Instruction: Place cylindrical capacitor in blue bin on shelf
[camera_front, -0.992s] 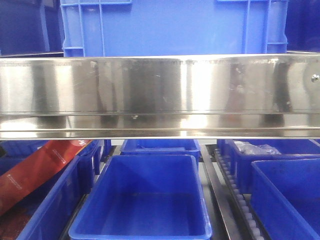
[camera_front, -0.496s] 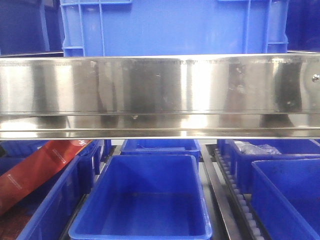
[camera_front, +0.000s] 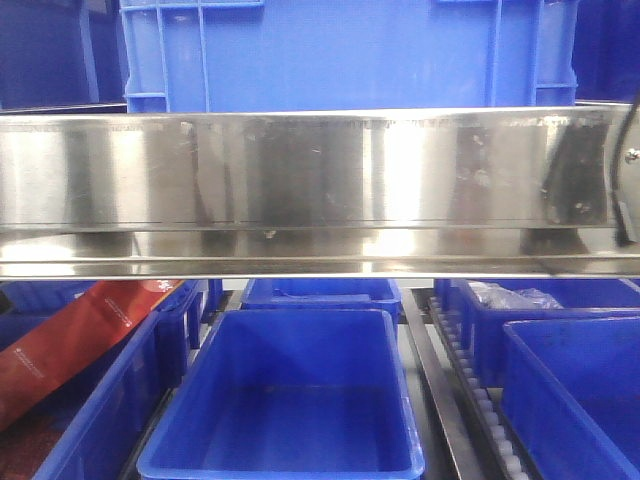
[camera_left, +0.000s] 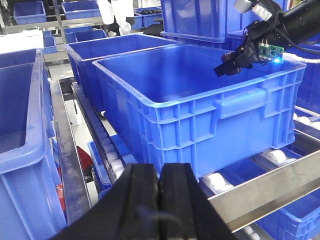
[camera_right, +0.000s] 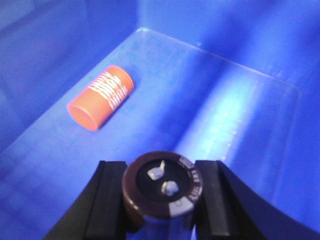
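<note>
In the right wrist view my right gripper (camera_right: 161, 172) is shut on the cylindrical capacitor (camera_right: 162, 187), a dark brown-maroon cylinder whose end with two metal terminals faces the camera. It hangs inside a blue bin (camera_right: 240, 115), above the bin's floor. In the left wrist view the right arm (camera_left: 260, 47) reaches over the far rim of the large blue bin (camera_left: 200, 100). My left gripper (camera_left: 160, 172) is shut with nothing in it, in front of that bin. The shelf's shiny steel rail (camera_front: 320, 190) spans the front view.
An orange cylinder (camera_right: 101, 97) lies on its side on the bin floor, ahead and to the left. Under the rail stand an empty blue bin (camera_front: 290, 400), more bins on roller tracks (camera_front: 470, 390) and a red package (camera_front: 70, 340). A large blue crate (camera_front: 340, 50) sits above.
In the front view a dark part of an arm or cable has come in at the right edge, and its dark reflection on the rail has grown. The bins have not moved.
</note>
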